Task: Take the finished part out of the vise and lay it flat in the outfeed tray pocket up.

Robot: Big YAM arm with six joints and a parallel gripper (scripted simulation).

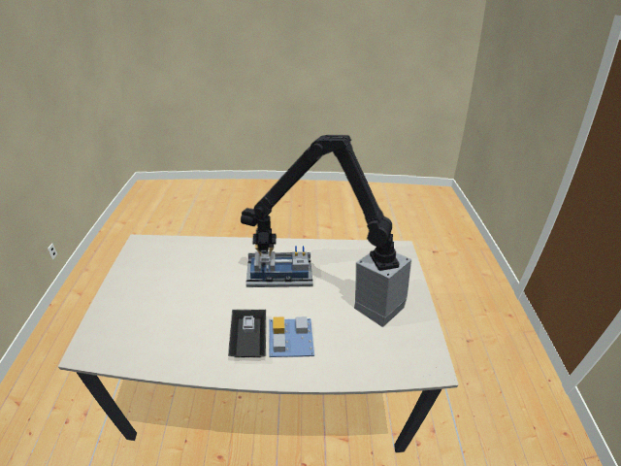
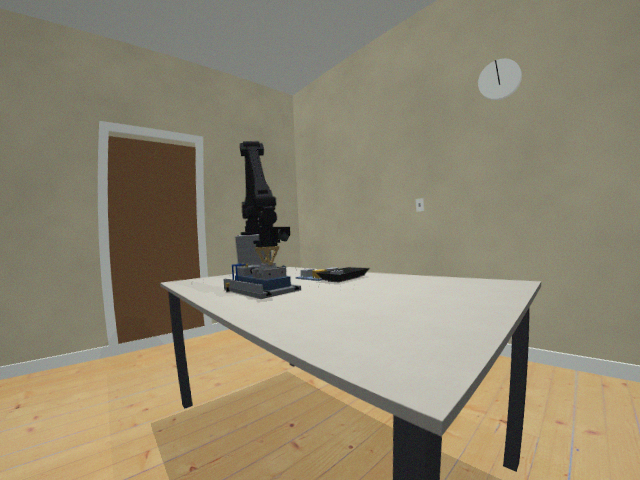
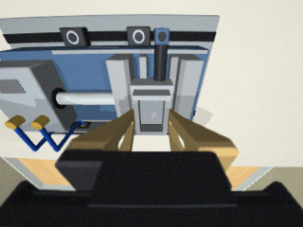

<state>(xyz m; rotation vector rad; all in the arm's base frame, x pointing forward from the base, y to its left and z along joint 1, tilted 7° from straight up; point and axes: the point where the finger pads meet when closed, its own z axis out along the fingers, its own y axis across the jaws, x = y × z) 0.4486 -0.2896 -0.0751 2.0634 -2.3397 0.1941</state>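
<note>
The finished part (image 3: 151, 111) is a light grey block with a pocket, standing between the two grey jaws of the blue vise (image 3: 101, 87). My gripper (image 3: 151, 113) reaches down over the vise, and its tan fingers are shut on the part's two sides. In the top view the gripper (image 1: 263, 250) sits over the left end of the vise (image 1: 278, 269). The black outfeed tray (image 1: 247, 333) lies nearer the table's front and holds one grey part (image 1: 248, 321) at its far end.
A blue pallet (image 1: 291, 337) with a yellow block and two grey blocks lies right of the tray. The arm's grey pedestal (image 1: 381, 289) stands at the right. The vise has two blue air hoses with brass fittings (image 3: 28, 127) on its left in the wrist view.
</note>
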